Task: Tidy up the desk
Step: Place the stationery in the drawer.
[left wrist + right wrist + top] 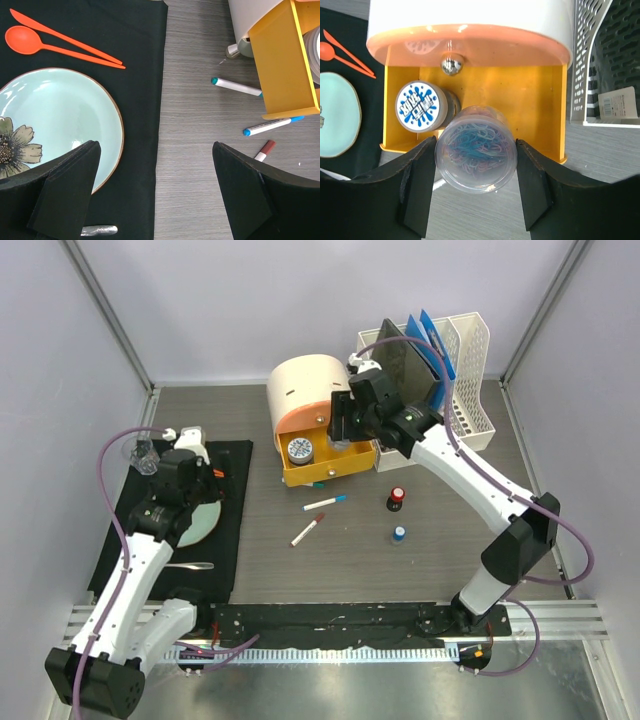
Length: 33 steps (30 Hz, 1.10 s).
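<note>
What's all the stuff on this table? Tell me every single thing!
desk: one, grey-brown, under everything
mat: one, black, left side
plate: one, pale blue with flower, on mat
plastic spoon: one, orange, on mat
plastic knife: one, orange, beside the spoon
silver utensil: one, mat's near edge
clear cup: one, mat's far corner
drawer box: one, white top, yellow drawer open, middle
tub: one, blue-and-white lid, in drawer
paper-clip jar: one, clear, gripped above drawer
markers: three, teal, blue, red caps, beside drawer
small bottles: two, red cap, blue cap, mid-right
file racks: two or more, white, black, back right
left hand: one, black, open above mat edge
right hand: one, black, gripping the jar
</note>
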Each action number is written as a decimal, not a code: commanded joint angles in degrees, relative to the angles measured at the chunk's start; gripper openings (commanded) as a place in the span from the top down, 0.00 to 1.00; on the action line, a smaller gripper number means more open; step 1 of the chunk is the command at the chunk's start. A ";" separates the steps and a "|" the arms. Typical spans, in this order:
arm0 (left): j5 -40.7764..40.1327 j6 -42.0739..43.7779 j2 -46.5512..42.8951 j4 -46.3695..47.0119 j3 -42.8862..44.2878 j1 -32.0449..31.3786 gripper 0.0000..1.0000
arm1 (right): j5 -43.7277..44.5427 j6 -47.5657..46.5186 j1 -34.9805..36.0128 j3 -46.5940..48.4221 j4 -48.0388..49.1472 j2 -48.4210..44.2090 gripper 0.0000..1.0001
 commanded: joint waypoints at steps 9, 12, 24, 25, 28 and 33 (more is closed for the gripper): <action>2.33 0.07 -2.95 3.92 -1.20 0.58 0.00 | 3.01 -0.18 1.18 6.78 1.34 5.01 0.83; 2.59 -0.02 -3.04 4.28 -1.47 0.58 0.00 | 3.18 -0.53 1.18 7.39 1.08 5.97 0.83; 2.33 0.16 -2.25 3.84 -1.03 0.76 0.00 | 4.41 -0.97 2.15 9.24 0.02 9.66 0.83; 2.33 0.16 -2.34 4.01 -1.12 0.76 0.00 | 4.76 -1.05 2.32 9.15 0.11 9.84 0.83; 2.77 0.34 -2.69 4.19 -1.29 0.76 0.00 | 5.29 -1.06 2.58 9.24 0.46 10.63 0.83; 2.59 0.34 -1.90 3.67 -1.12 0.76 0.00 | 5.64 -0.70 2.94 9.33 1.25 11.78 0.83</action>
